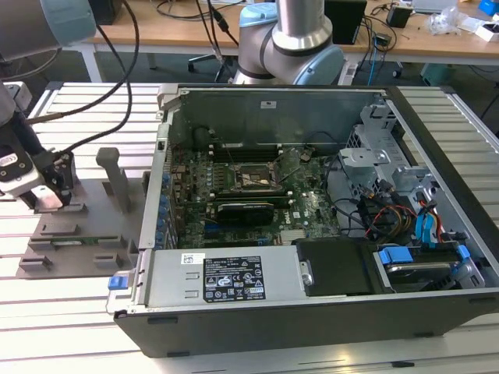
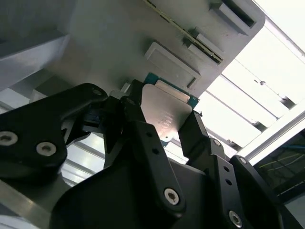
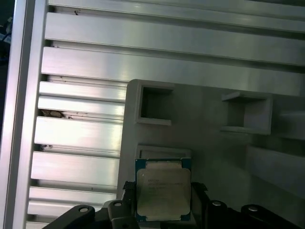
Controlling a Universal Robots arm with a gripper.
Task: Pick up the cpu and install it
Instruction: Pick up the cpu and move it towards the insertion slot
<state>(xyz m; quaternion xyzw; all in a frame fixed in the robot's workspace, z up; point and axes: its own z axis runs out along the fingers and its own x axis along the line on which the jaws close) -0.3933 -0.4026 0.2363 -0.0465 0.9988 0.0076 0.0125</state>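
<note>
Black two-fingered pincer [image 2: 165, 119] pinching the small, flat, square cpu [image 3: 163, 188], silvery-grey metal top, green rim, by two opposite edges, right at the grey plastic holder tray [image 3: 205, 143] on the slatted aluminium surface [image 3: 81, 133]. Light, stiff, slick on top, and fragile by my reckoning: edge grip only, gentle squeeze.
</note>
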